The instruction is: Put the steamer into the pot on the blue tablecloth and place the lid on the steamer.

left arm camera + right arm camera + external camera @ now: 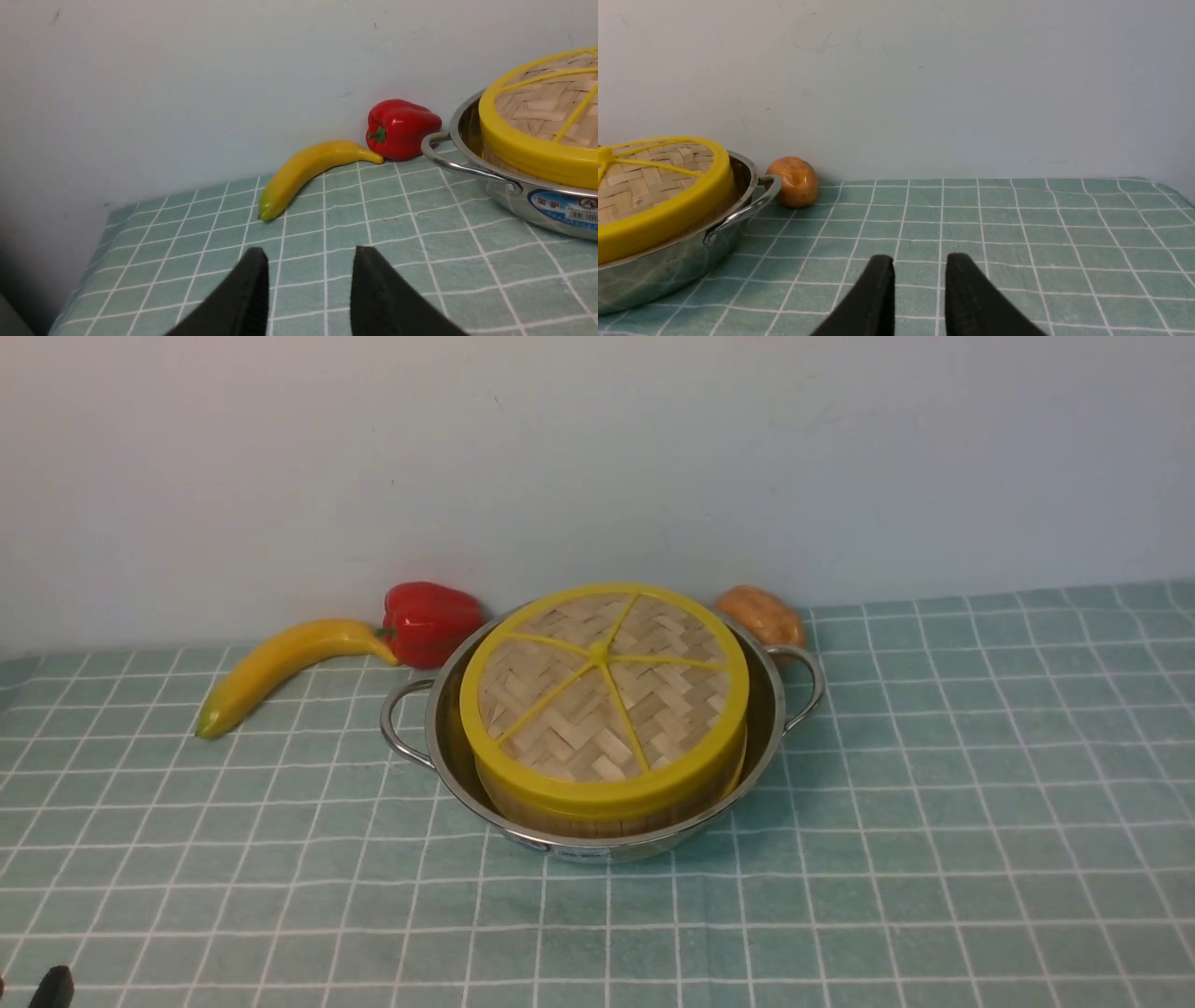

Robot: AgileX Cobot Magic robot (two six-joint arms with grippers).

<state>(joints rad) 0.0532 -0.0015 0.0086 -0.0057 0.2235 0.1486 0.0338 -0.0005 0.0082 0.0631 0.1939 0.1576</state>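
At the bottom of the left wrist view the left claw [310, 261] hangs over bare cloth with its two dark fingers spread and nothing between them, and the right claw [920, 266] in the right wrist view stands the same way, released with a narrower gap; only a dark tip shows at the lower left corner of the front view. Both sit well apart from the work, which fits a job that looks finished: neither needs to hold anything. In the centre of the front view the pot [780, 705] rests flat on the blue tablecloth [934, 821] that covers the worktop, its two loop handles pointing left and right. The steamer [597, 817] stands inside it, a strip of bamboo wall showing below the yellow rim, and the lid [602, 695] lies on top, covering the basket completely (so its contents are hidden). The lid seems seated fairly level, perhaps dipping slightly toward the camera. Behind the pot, against the wall, a banana [280, 667] and a red pepper [429, 621] lie at the left and a brown potato [761, 614] at the right, all clear of the pot.
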